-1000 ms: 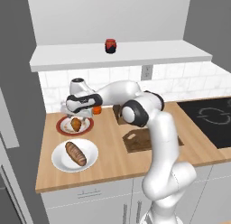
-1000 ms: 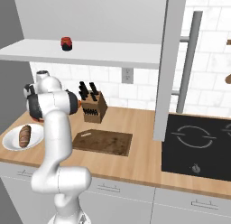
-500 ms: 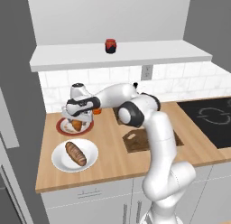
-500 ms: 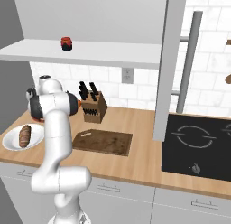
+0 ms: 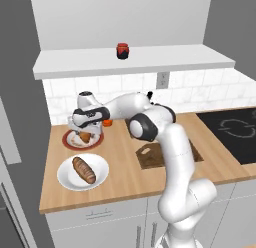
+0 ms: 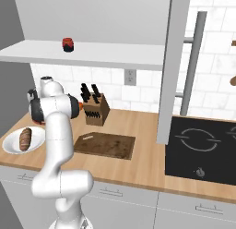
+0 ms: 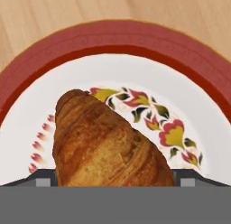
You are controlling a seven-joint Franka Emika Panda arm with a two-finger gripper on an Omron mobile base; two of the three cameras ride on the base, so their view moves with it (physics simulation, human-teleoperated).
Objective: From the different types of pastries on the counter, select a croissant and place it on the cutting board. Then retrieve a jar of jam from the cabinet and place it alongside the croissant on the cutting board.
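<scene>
Lying on the red-rimmed plate (image 7: 198, 69) at the back left of the bench (image 5: 120, 182), the croissant (image 7: 106, 146) runs from the plate's painted centre down between the two dark finger tips, one showing at each side of it at the foot of the hand view. This is the first step of the task, the picking of the croissant, and the gripper (image 5: 84, 134) is down over the plate in the left base view. The jaws stand spread about as wide as the pastry, one tip at each flank; whether the tips already press on the crust I cannot tell, since the grey band hides the contact. To my judgement the next move calls for closing on the croissant, lifting it free of the plate, and carrying it right, to the cutting board (image 6: 105, 145), which lies bare beside the knife block (image 6: 94, 110). The loaf (image 5: 83, 170) rests on its own white plate (image 5: 65, 178), nearer the bench edge. The jar of jam (image 5: 122, 50) stands on the cabinet ledge (image 5: 165, 59).
</scene>
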